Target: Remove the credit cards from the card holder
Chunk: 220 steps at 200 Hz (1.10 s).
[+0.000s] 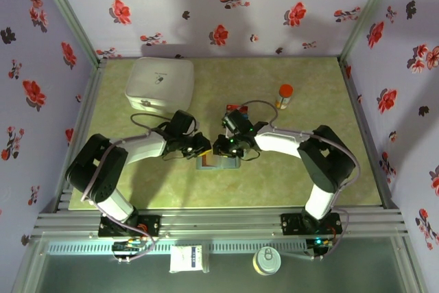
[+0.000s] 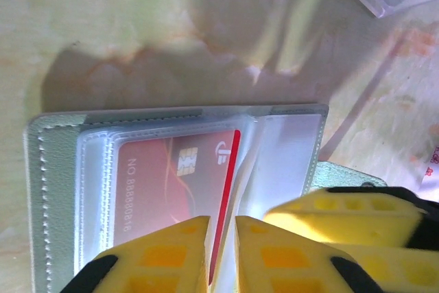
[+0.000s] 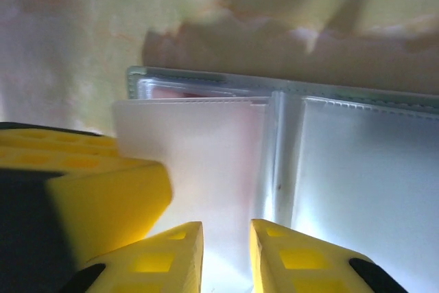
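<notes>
Holder (image 1: 218, 162) count is one: it lies open and flat on the table (image 1: 322, 183), near the middle, between the two grippers. Cards counted for certain come to one, a red-orange card (image 2: 164, 183) with a chip, inside a clear sleeve of the holder. A small red scrap (image 1: 235, 108) beside the right arm is too small to name. One white box (image 1: 159, 86) stands at the back left, and one orange-capped bottle (image 1: 284, 96) at the back right, both well apart from the holder.

Both arms bend in from their bases, elbows out, wrists meeting over the holder with the fingers pointing down and nearly tip to tip. The left gripper (image 2: 221, 226) is clenched to a slit on the sleeve edge that carries the card. The right gripper (image 3: 226, 230) stands a narrow gap apart on a frosted leaf that runs into that gap; whether it pinches the leaf I cannot tell.
</notes>
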Each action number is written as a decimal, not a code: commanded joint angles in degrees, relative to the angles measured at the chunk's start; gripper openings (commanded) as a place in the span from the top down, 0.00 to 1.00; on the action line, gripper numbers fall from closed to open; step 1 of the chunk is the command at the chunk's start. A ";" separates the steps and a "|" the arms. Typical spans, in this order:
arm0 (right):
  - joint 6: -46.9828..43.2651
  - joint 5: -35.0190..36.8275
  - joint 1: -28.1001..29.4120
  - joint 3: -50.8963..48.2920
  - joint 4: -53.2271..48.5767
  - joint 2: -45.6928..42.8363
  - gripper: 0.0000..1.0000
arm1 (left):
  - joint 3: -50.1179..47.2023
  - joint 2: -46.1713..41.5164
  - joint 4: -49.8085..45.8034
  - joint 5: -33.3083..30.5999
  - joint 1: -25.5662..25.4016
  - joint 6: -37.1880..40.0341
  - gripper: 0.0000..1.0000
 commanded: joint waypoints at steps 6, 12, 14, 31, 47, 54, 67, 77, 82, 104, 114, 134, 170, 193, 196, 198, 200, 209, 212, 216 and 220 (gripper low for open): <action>-0.36 2.83 -0.67 -0.57 -2.27 -4.74 0.73 | -0.94 -2.34 0.35 0.11 -1.22 -1.69 0.82; -0.33 3.10 -0.78 -0.78 -2.38 -5.31 0.73 | -1.02 -2.67 0.27 -0.16 -1.33 -1.87 0.82; -0.33 3.17 -0.87 -0.77 -2.47 -5.49 0.73 | -1.02 -2.65 0.20 -0.30 -1.42 -1.89 0.82; -0.36 3.51 -1.39 -1.27 -2.82 -6.73 0.73 | -1.02 -3.11 0.08 -0.47 -1.93 -2.45 0.82; -0.58 3.53 -1.89 -1.64 -3.18 -7.54 0.73 | -0.69 -3.49 0.01 -0.76 -2.45 -2.50 0.82; -0.60 3.71 -2.12 -1.85 -3.36 -7.86 0.72 | -0.47 -3.45 -0.26 -0.83 -2.60 -2.41 0.82; -0.63 3.75 -2.50 -2.25 -3.37 -8.49 0.72 | -0.02 -3.27 -0.69 -1.08 -2.91 -2.41 0.83; -0.71 3.72 -2.71 -2.60 -3.45 -9.03 0.72 | 0.20 -3.14 -0.62 -1.07 -3.10 -2.44 0.83; -0.80 3.82 -2.85 -2.77 -3.48 -9.36 0.72 | 0.37 -2.97 -0.53 -1.07 -3.26 -2.47 0.83; -0.99 4.01 -3.42 -3.38 -3.93 -10.57 0.72 | 1.58 -1.97 -0.79 -1.07 -3.85 -2.40 0.85; -1.22 3.99 -3.67 -3.48 -4.40 -11.19 0.72 | 2.20 -1.56 -0.92 -0.99 -4.07 -2.42 0.85; -1.62 4.24 -4.10 -3.66 -5.10 -12.29 0.72 | 3.36 -0.64 -0.97 -0.96 -4.62 -2.26 0.85; -2.03 4.33 -4.91 -4.17 -5.88 -13.65 0.72 | 5.90 1.53 -0.93 -0.71 -5.33 -2.19 0.85; -2.10 4.10 -5.33 -4.46 -6.09 -14.32 0.72 | 8.18 3.59 -1.96 0.10 -5.82 -1.44 0.85; -2.18 4.10 -5.35 -4.46 -6.20 -14.42 0.72 | 8.39 3.93 -2.09 0.16 -5.91 -1.33 0.85; -2.20 4.10 -5.40 -4.46 -6.32 -14.49 0.72 | 8.56 4.14 -2.17 0.18 -5.93 -1.24 0.85; -2.25 4.15 -5.43 -4.50 -6.35 -14.59 0.72 | 8.78 4.30 -2.26 0.18 -6.00 -1.16 0.85; -2.50 4.35 -5.60 -4.52 -6.81 -14.91 0.72 | 9.27 5.03 -2.38 0.24 -6.20 -1.12 0.85; -2.62 4.38 -5.66 -4.59 -6.97 -15.09 0.72 | 9.41 5.25 -2.38 0.25 -6.24 -1.15 0.85; -2.71 4.50 -5.71 -4.69 -7.17 -15.28 0.72 | 9.65 5.56 -2.29 0.33 -6.32 -1.10 0.85; -2.74 4.61 -5.79 -4.84 -7.19 -15.47 0.72 | 9.89 5.93 -2.29 0.43 -6.42 -1.10 0.85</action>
